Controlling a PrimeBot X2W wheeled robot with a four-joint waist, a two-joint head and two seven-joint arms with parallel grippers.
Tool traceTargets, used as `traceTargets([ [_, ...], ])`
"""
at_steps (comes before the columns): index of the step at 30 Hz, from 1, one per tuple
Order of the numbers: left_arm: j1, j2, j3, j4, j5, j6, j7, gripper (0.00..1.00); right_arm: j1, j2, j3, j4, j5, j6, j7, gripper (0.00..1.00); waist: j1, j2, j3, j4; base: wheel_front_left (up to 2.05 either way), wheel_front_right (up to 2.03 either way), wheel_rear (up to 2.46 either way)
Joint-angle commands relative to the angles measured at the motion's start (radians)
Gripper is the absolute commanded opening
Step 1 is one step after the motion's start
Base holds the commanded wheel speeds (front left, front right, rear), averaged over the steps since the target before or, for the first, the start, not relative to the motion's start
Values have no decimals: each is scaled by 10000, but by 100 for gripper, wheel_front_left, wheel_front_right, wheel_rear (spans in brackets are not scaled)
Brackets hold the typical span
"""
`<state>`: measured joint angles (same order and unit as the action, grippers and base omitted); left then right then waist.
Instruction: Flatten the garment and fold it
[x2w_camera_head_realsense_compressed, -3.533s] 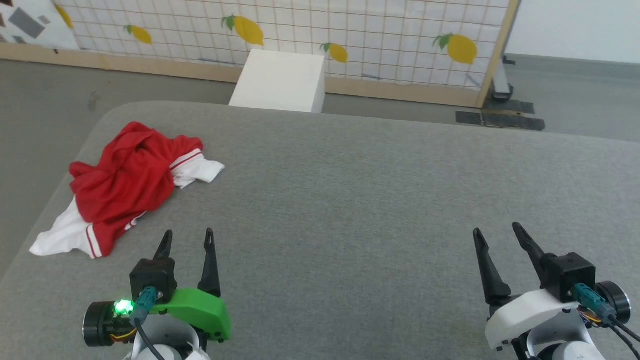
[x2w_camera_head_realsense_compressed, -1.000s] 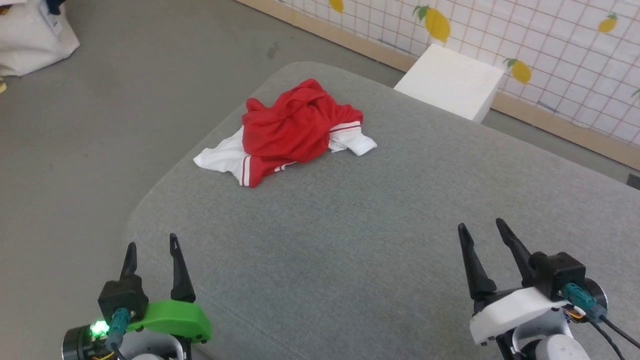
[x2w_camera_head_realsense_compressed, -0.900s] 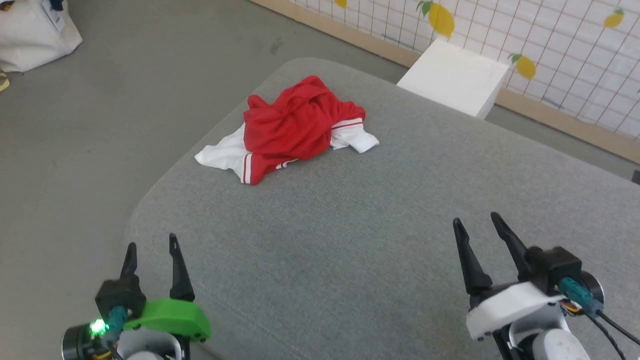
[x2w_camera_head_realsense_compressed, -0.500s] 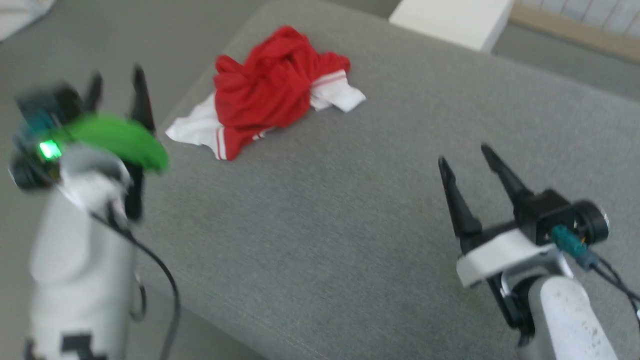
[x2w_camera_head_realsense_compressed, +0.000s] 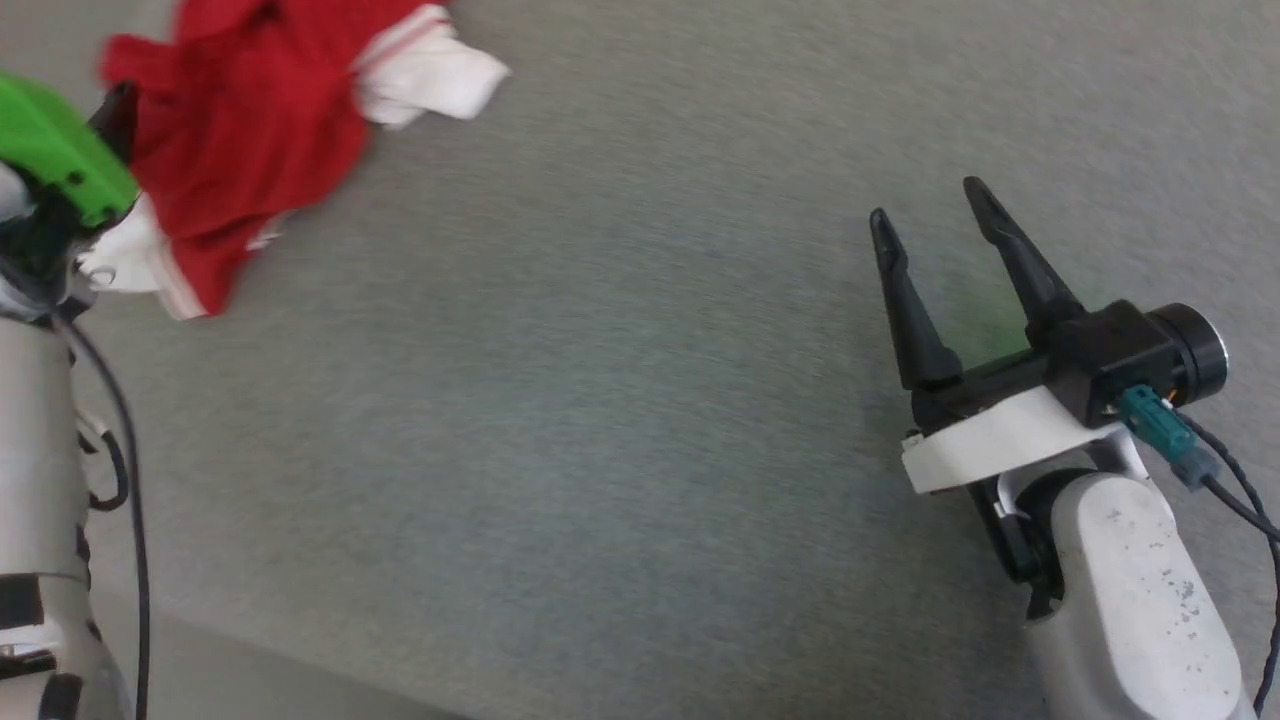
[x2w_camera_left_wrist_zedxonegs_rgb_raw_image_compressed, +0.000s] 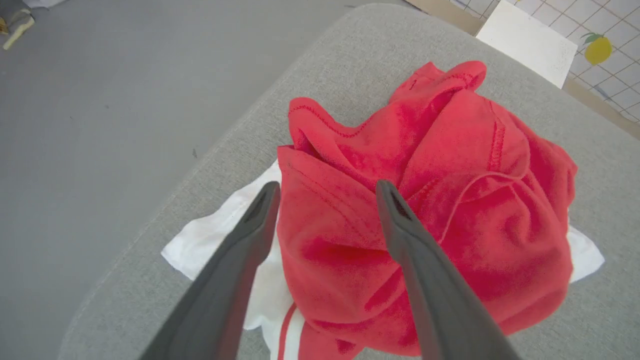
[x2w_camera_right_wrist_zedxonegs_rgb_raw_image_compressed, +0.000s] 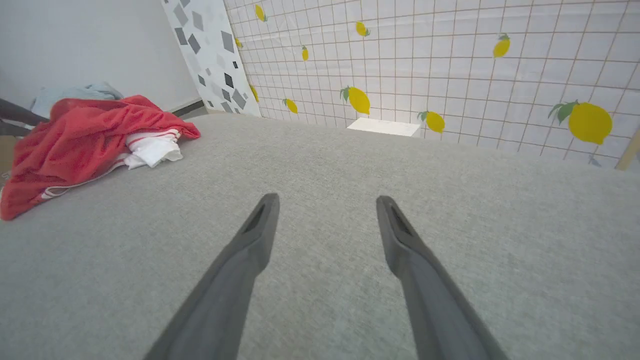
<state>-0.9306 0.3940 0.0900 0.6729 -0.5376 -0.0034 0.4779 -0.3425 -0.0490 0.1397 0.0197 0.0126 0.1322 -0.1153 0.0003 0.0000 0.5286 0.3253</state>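
The garment (x2w_camera_head_realsense_compressed: 240, 130) lies crumpled near the left corner of the grey padded table (x2w_camera_head_realsense_compressed: 600, 350), a red heap with white, red-striped sleeves sticking out at both sides. My left gripper (x2w_camera_left_wrist_zedxonegs_rgb_raw_image_compressed: 327, 186) is open, pointing down at the heap's near-left part; whether its fingers (x2w_camera_left_wrist_zedxonegs_rgb_raw_image_compressed: 250, 240) touch the red cloth (x2w_camera_left_wrist_zedxonegs_rgb_raw_image_compressed: 470, 200) I cannot tell. In the head view its green cover (x2w_camera_head_realsense_compressed: 50, 150) sits at the garment's left edge. My right gripper (x2w_camera_head_realsense_compressed: 928, 200) is open and holds nothing, low over bare table far to the garment's right. The right wrist view has the garment (x2w_camera_right_wrist_zedxonegs_rgb_raw_image_compressed: 75, 135) at far left.
The table's rounded corner and left edge run close beside the garment, with grey floor (x2w_camera_left_wrist_zedxonegs_rgb_raw_image_compressed: 100, 100) beyond. A white box (x2w_camera_left_wrist_zedxonegs_rgb_raw_image_compressed: 525, 42) stands past the far edge, in front of a lemon-patterned grid wall (x2w_camera_right_wrist_zedxonegs_rgb_raw_image_compressed: 450, 60). Bare grey table lies between the two grippers.
The head camera has swung down and closer. My left arm has reached forward from the near edge up to the garment. My right gripper has advanced a little. Both stay open.
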Motion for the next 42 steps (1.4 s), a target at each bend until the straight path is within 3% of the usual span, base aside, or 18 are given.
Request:
traceTargets([
  [1,194,7,130,56,-195,220,304,100,-76,-15,-69,90,111,-15,-141,100,-3,0,1598,-1677,0,0,0],
  [9,1275,-200,542,-90,-1052,855,2340,100,0,-14,-233,538,301,-15,-489,100,-3,0,1235,-1824,0,0,0],
  [10,1436,-194,475,-220,-1074,827,2589,87,-1,-14,-226,631,351,-15,-537,100,-3,0,1047,-1808,0,0,0],
  [11,1559,-167,420,-361,-1073,776,2721,33,8,-14,-215,716,401,-15,-578,100,-3,0,862,-1791,0,0,0],
  [12,1680,-72,395,-602,-1018,713,2665,0,26,-13,-188,826,457,-15,-629,100,-3,0,602,-1776,0,0,0],
  [15,1878,492,303,-1265,-329,736,1623,0,98,-13,-113,1093,636,-15,-756,100,-3,0,-101,-1767,0,0,0],
  [20,1768,1077,83,-2252,996,841,-1124,0,434,-13,-121,1682,1069,-15,-1015,100,-3,0,-1648,-1815,0,0,0],
  [26,1111,1160,-718,-2939,2305,806,-3737,0,1176,-13,-339,2267,1499,-15,-1223,100,-3,0,-3396,-2057,0,0,0],
  [32,351,300,-2006,-3495,2821,323,-4834,0,1808,-13,-683,2432,1652,-15,-1298,100,-3,0,-4493,-2494,0,0,0],
  [42,758,-2255,-3850,-4125,2324,-219,-5251,0,2531,-13,-877,2204,1631,-15,-1085,100,-3,0,-5170,-3470,0,0,0],
])
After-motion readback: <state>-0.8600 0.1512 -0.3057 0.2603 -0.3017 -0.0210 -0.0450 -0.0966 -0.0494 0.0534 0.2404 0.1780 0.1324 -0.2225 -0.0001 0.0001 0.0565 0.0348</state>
